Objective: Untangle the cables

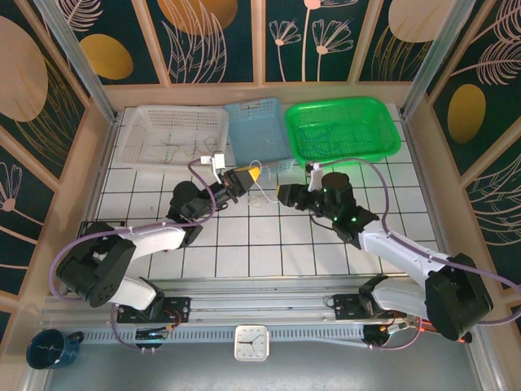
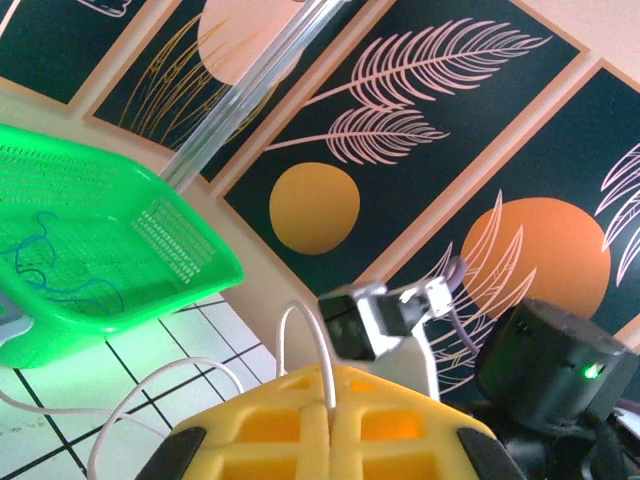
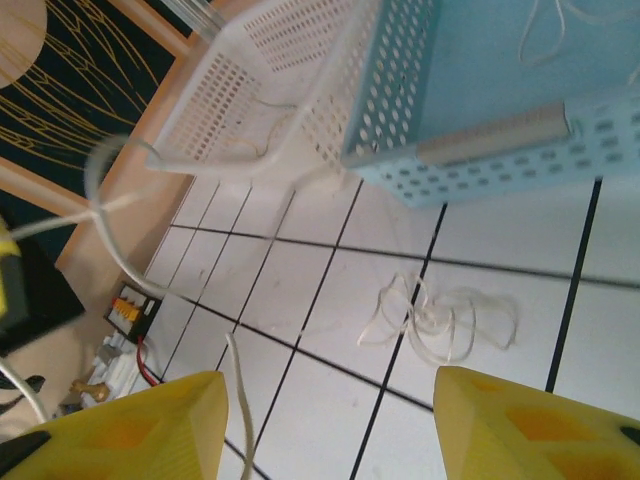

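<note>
Cables [image 3: 440, 322]: a loose white tangle on the tiled table [image 3: 300, 290], just ahead of my right fingers and short of the blue basket; one white strand [image 2: 298, 306] loops up out of my left grip.
My left gripper [image 2: 330, 378]: clamped tight on that white strand.
My right gripper [image 3: 330, 385]: fingers well apart, holding nothing.
Blue basket [image 3: 500, 160]: just beyond the tangle.
White basket [image 3: 240, 70]: right beside the blue one.
Green basket [image 2: 150, 260]: at the back, a blue cable [image 2: 40, 245] inside.
</note>
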Robot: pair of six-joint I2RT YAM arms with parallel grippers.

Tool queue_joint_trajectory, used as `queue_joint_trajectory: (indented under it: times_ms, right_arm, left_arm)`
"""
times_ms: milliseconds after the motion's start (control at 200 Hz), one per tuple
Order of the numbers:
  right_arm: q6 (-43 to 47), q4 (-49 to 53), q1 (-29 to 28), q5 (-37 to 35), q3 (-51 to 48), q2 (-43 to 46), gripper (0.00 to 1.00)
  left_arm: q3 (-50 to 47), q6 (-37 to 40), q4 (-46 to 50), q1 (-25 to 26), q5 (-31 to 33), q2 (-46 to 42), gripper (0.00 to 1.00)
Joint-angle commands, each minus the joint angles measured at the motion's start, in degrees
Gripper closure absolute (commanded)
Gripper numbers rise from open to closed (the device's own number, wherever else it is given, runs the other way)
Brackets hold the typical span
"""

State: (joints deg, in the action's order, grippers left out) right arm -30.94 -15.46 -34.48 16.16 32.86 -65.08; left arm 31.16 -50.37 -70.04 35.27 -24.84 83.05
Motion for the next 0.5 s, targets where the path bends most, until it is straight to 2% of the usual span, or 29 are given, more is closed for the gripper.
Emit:
queue_joint_trajectory:
  times_ms: [0,150,290,495]
  right_arm:
    - [-3.2,-4.7,-0.5,1.8,-2.2,2.3,0.42]
    - [-3.9,-5.3,-1.8,2.6,-2.4,2.8,0.43]
    - [-5.6,-8.0,-2.2,5.3,-2.4,2.7,0.49]
    - [-8.2,-11.2,-2.2,8.2,-1.9,3.3,0.46]
  left_arm:
    - [-0.2,2.0,-1.1,0.1,0.7,-1.2,1.0]
    - [-0.5,2.2,-1.2,0.1,0.7,-1.1,1.0]
    - [-0.8,2.1,-1.4,0.1,0.9,-1.1,1.0]
    - [-1.1,2.5,-1.4,0.1,0.9,-1.3,1.0]
